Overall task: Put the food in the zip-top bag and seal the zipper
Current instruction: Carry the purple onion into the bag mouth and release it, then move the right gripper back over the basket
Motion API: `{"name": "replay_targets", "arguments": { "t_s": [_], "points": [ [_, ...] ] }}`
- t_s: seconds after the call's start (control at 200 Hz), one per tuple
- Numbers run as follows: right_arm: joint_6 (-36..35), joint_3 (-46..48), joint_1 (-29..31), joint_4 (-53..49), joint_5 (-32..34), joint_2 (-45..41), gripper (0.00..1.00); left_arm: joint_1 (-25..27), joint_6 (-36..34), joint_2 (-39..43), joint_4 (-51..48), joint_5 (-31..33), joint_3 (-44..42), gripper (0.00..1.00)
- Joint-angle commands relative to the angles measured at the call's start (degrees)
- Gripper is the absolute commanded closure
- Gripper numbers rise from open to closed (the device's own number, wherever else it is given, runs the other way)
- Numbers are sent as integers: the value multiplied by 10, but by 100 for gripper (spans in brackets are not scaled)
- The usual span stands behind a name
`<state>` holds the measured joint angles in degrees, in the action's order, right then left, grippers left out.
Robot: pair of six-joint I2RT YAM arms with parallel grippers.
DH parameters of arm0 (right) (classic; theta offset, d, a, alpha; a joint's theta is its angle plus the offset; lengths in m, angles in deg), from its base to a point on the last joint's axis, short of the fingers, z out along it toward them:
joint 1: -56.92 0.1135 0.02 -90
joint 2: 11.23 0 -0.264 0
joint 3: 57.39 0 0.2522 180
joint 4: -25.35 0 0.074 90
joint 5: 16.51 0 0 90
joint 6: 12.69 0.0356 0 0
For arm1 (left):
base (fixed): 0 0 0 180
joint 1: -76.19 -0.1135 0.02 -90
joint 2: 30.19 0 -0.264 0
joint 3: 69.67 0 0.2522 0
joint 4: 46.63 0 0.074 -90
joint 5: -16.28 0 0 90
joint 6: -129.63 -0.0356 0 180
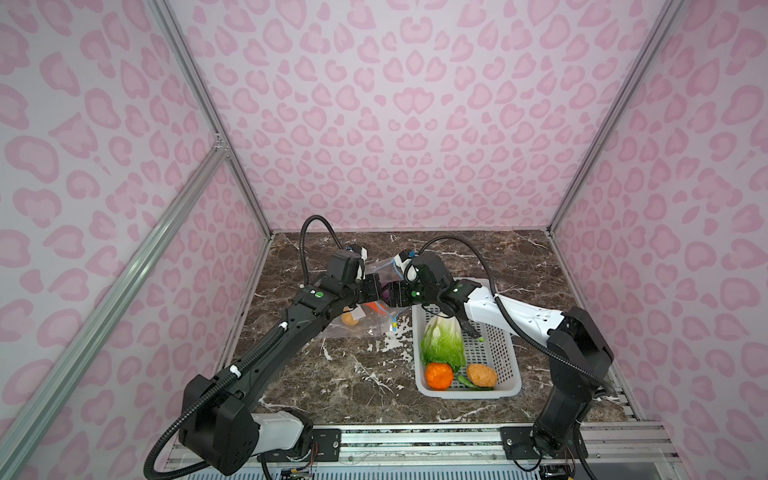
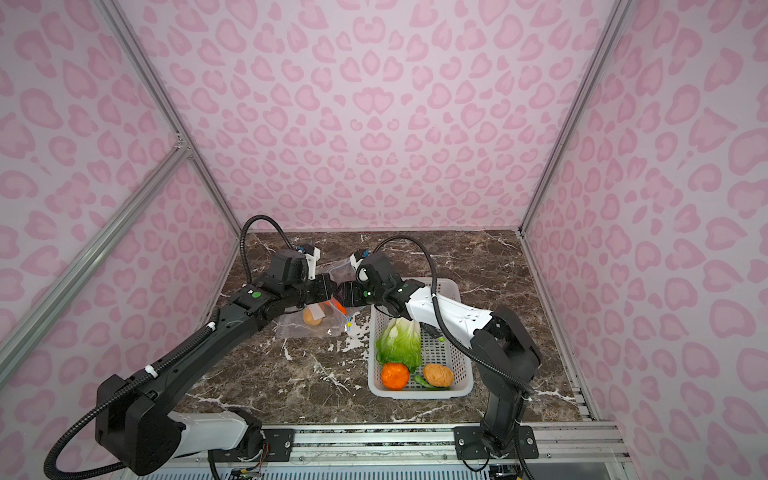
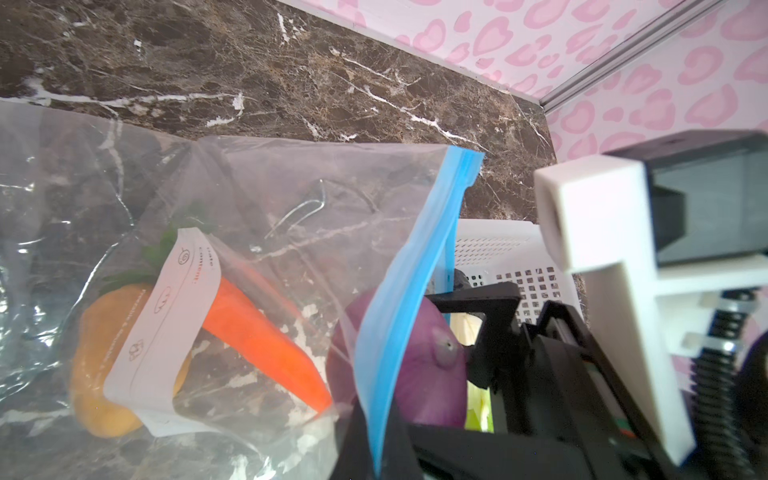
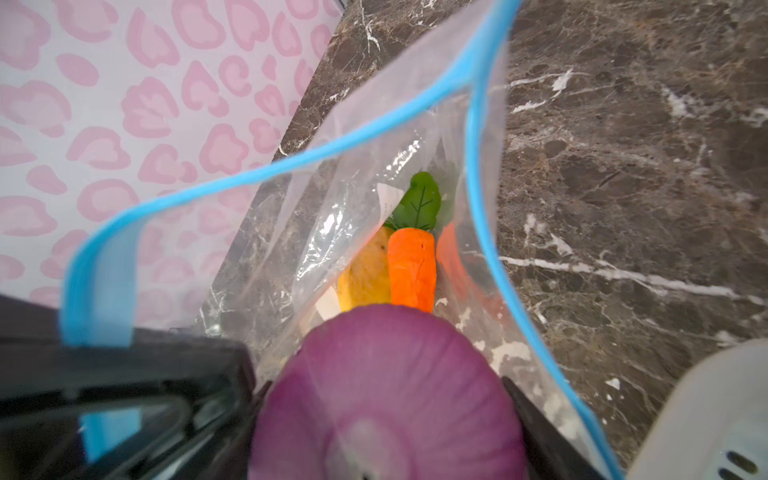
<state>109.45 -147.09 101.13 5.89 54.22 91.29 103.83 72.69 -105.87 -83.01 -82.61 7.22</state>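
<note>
right claw clamped on onion at bag mouth, interior straight ahead; left claw pinches zipper rim.

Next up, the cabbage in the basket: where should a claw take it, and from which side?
Pinch the cabbage across its narrower white stalk end, descending from above. It lies flat in the basket, leafy end fanned wide beside the orange fruit; the stalk likely fits best.
</note>
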Motion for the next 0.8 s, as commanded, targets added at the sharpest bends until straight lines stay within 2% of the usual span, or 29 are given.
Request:
{"name": "replay_targets", "arguments": {
  "t_s": [0.0, 0.185, 0.48, 0.655, 0.795],
  "points": [
    [2, -10, 5, 32, 23, 19, 41, 1, 1, 4, 4, -17, 3, 98],
    [0, -15, 14, 17, 37, 32, 29, 1, 2, 5, 4, -16, 4, 98],
    [-20, -9, 15, 7, 43, -7, 10, 1, 3, 11, 4, 1, 0, 98],
    [-55, -18, 9, -43, 63, -56, 9, 2, 1, 15, 4, 8, 0, 98],
    [-92, -17, -5, -102, 113, -108, 12, 1, 1, 19, 4, 12, -1, 98]
  ]
}}
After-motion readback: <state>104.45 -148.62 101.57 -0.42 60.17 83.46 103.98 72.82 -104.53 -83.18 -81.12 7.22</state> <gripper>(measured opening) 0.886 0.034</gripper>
